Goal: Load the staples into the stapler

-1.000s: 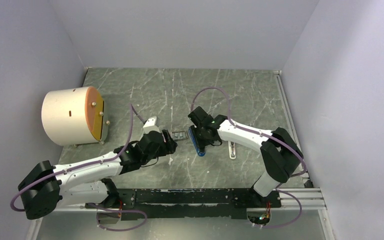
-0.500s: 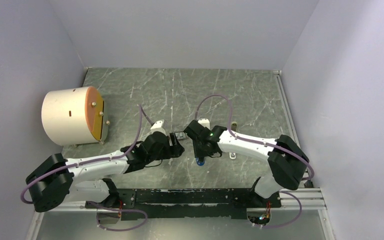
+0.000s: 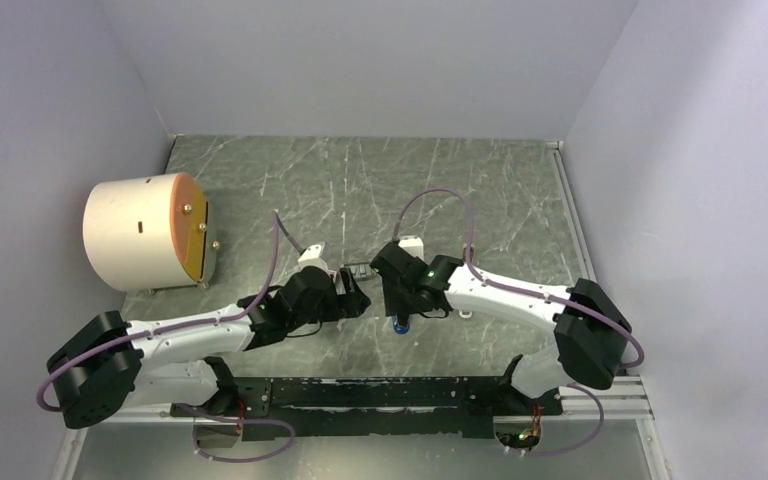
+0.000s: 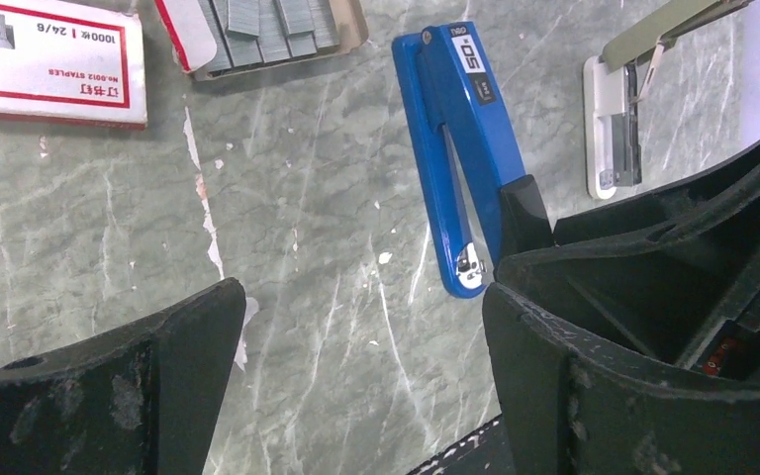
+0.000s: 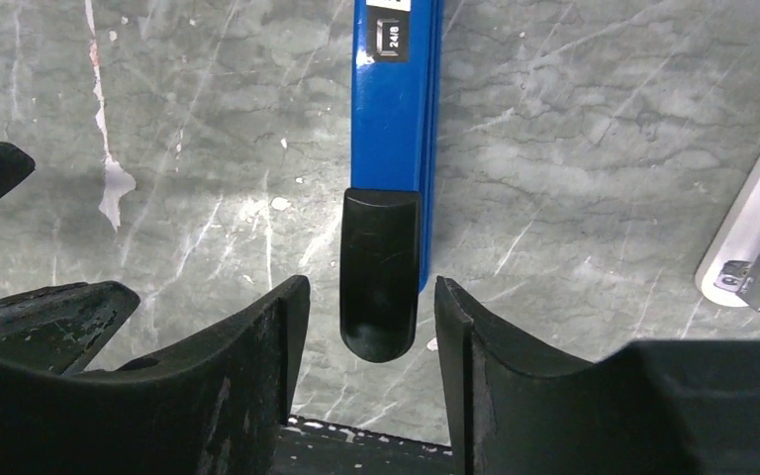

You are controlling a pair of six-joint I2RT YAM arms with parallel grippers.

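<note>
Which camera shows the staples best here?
The left wrist view: the staples lie as grey ribbed strips in their open box at the top edge, partly cropped. The top external view shows only a tiny dark patch; the right wrist view does not show them.

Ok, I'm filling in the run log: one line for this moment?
left jaws: open, empty | right jaws: open, astride stapler tip, not gripping | staples: in open tray | loading: not done
</note>
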